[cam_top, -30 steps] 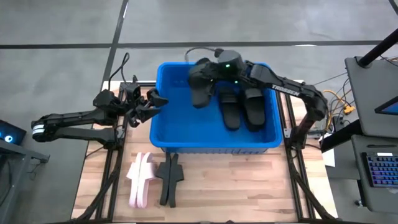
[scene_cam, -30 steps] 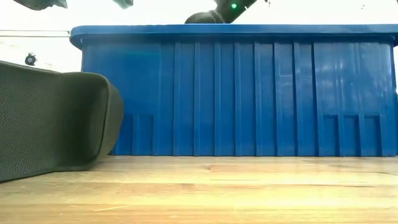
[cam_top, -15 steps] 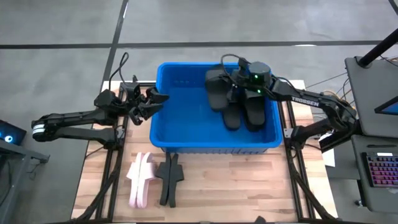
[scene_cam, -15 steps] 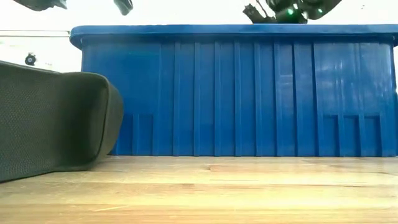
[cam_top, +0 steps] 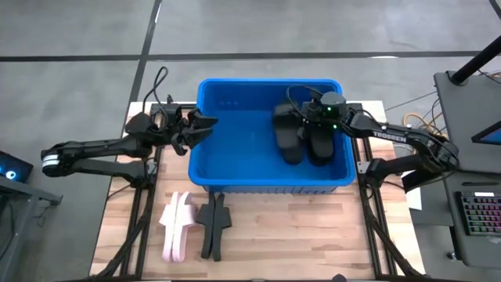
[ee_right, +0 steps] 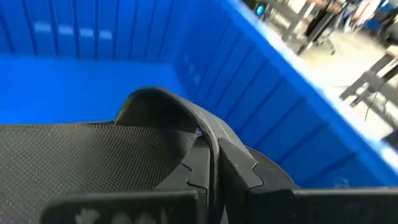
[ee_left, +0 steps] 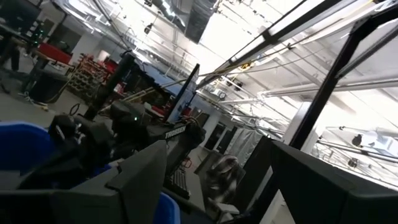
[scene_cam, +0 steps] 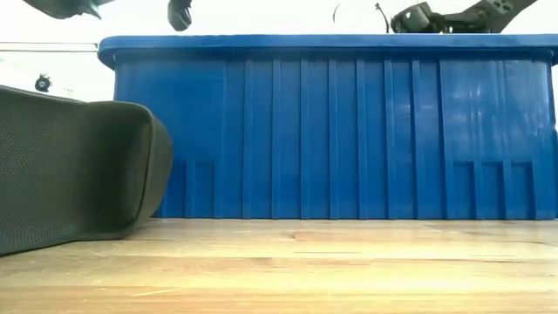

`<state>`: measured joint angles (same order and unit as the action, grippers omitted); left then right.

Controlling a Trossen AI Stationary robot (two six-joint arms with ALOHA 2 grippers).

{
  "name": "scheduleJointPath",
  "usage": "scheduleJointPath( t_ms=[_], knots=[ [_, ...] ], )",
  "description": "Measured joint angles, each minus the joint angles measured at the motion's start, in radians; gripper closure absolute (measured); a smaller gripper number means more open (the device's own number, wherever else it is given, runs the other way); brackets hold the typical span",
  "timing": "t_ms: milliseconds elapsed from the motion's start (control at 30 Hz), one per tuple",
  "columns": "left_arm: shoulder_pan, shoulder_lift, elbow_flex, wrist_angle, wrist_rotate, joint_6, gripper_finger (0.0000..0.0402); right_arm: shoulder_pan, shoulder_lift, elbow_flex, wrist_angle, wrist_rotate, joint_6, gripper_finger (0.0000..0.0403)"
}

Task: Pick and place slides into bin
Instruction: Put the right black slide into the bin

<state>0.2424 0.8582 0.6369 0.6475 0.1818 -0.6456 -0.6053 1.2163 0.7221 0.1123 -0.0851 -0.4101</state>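
Rt gripper [cam_top: 301, 119] clamps black slide [cam_top: 286, 133] inside bin [cam_top: 205, 164].

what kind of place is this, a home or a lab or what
Most likely a robotics lab or industrial workshop, not a home. A wooden worktable on a metal frame stands on a bare concrete floor, a keyboard sits at a side workstation, and the left wrist view shows a high ceiling with exposed beams and lights.
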Motion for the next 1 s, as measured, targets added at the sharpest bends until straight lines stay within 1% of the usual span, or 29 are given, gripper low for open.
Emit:
scheduleJointPath(
  t_ms=[133,267,467,700,900,1000],
  knots=[
    [0.000,0.007,0.000,0.002,-0.012,0.000,0.0132,-0.035,0.031,-0.016,0.008,-0.009,-0.010,0.0392],
    [0.000,0.013,0.000,0.002,-0.012,-0.001,0.0132,-0.072,0.074,-0.020,0.000,-0.072,-0.044,0.0392],
    [0.000,0.013,0.000,0.003,-0.034,-0.002,0.0132,-0.099,0.128,-0.004,0.003,-0.122,-0.077,0.0392],
    [0.000,0.012,0.000,0.003,-0.037,-0.003,0.0132,-0.111,0.147,-0.002,-0.007,-0.129,-0.122,0.0390],
    [0.000,0.012,0.000,0.003,-0.040,-0.003,0.0132,-0.129,0.141,-0.002,-0.061,-0.129,-0.097,0.0388],
    [0.000,0.012,0.000,0.000,-0.041,-0.003,0.0132,-0.130,0.139,-0.002,-0.094,-0.119,-0.095,0.0378]
  ],
)
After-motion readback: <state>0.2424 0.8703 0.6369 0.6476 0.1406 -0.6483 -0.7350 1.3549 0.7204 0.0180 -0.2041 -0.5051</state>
